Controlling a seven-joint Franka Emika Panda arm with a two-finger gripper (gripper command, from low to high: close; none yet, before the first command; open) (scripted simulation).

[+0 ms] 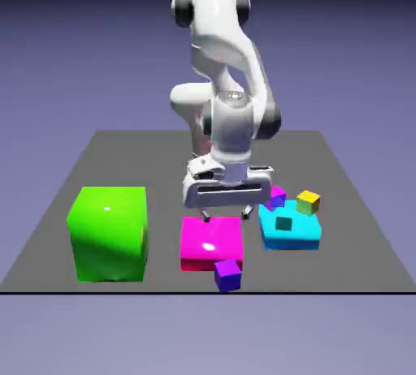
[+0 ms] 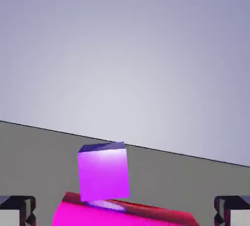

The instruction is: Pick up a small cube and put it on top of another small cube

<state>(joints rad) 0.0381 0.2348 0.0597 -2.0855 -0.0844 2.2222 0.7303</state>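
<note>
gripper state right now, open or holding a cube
Gripper: jaws open and holding nothing; the small indigo cube sits on the table, past the magenta slab.

The table [image 1: 97,154] is a flat dark grey slab. On it, toward the exterior view's left, stands a large green block [image 1: 110,233]. Near the middle lies a flat magenta slab [image 1: 211,242], and just in front of it, at the table's near edge, sits the indigo cube [image 1: 228,275], close to the slab's front right corner. Toward the exterior view's right lies a flat cyan slab [image 1: 291,230]. A magenta-topped cube [image 1: 276,196] shows at its far left corner, partly hidden by the arm; whether it rests on the table or the slab cannot be told.
</note>
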